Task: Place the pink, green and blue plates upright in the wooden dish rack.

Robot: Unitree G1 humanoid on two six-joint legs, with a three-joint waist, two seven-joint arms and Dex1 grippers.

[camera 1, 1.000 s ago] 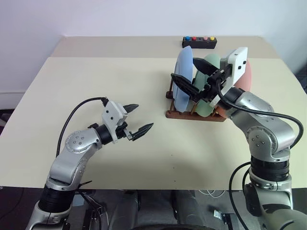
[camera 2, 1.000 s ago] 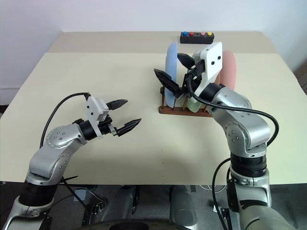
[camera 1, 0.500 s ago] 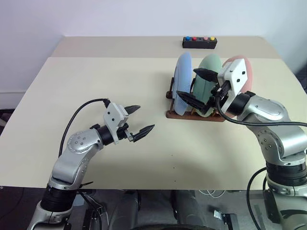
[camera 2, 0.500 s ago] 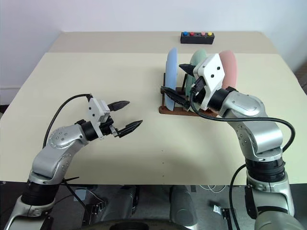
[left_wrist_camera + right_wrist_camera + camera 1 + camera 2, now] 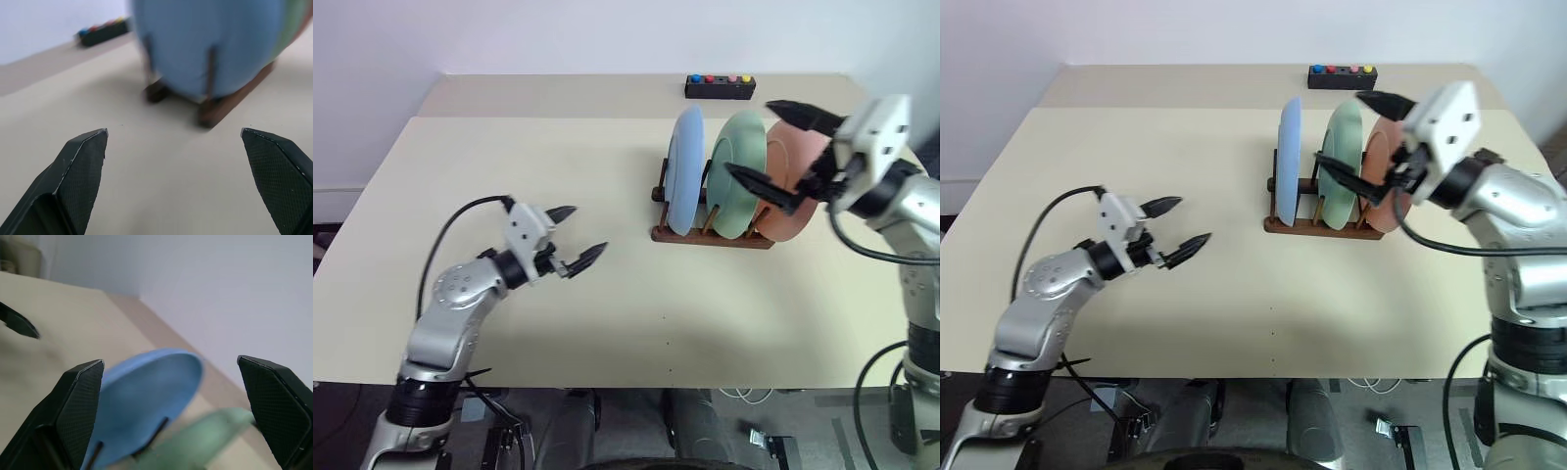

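On the worktop, the wooden dish rack holds the blue plate, green plate and pink plate upright. The right gripper, jaws wide and empty, has drawn back from the plates since a second ago. The left gripper, jaws wide, has shifted slightly leftward.

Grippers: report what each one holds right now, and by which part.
Nothing is held. The left gripper and right gripper are both open and empty.

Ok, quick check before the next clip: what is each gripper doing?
Left gripper: open, holding nothing, above the beige table.
Right gripper: open, holding nothing.
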